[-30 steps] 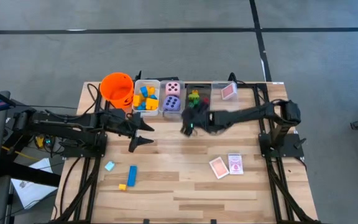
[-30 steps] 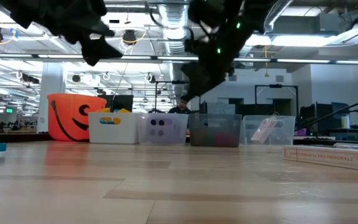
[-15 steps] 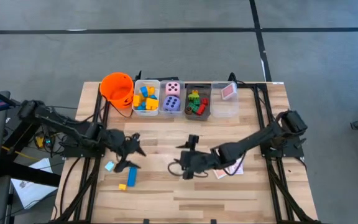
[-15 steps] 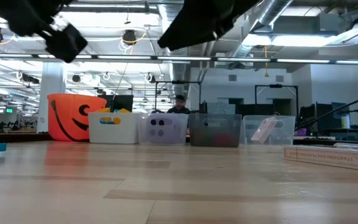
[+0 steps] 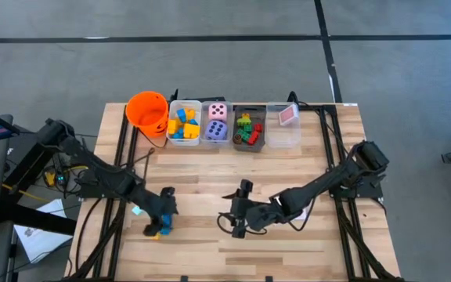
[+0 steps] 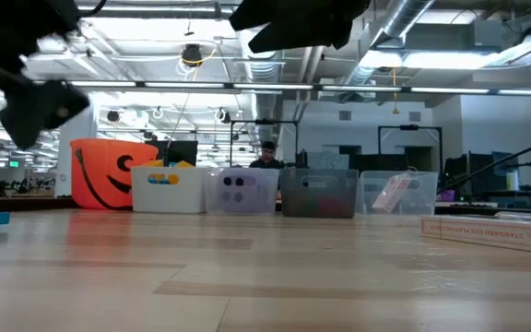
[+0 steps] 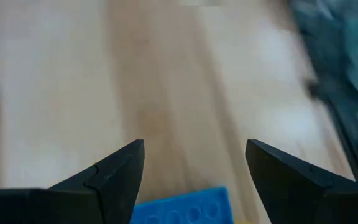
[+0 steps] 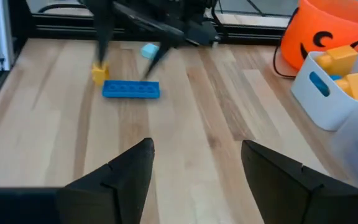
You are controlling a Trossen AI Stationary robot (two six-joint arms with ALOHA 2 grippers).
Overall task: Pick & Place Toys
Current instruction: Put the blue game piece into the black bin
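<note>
Blue building block [image 8: 131, 89] lies flat near the counter's [image 5: 210, 243] front left corner, a small yellow block [image 8: 99, 73] just beside one end and a light-blue block [image 8: 148, 51] a little farther off. The left gripper [image 5: 163, 213] hangs directly over the blue block, fingers spread wide to either side of it and holding nothing; whether they touch the block cannot be told. The right gripper [image 5: 239, 219] hovers well above the middle of the counter, fingers parted and empty, with bare planks between it and the left arm. Pink-white cards [image 5: 298, 210] lie partly hidden under the right arm. Along the far edge stand an orange bucket [image 5: 147, 110], a white bin [image 5: 183, 123] of yellow and blue blocks, a clear bin with a pink die [image 5: 218, 111] and a purple die [image 5: 217, 130], a grey bin [image 5: 249, 128] of green and red blocks, and a clear bin holding one card [image 5: 288, 116].
</note>
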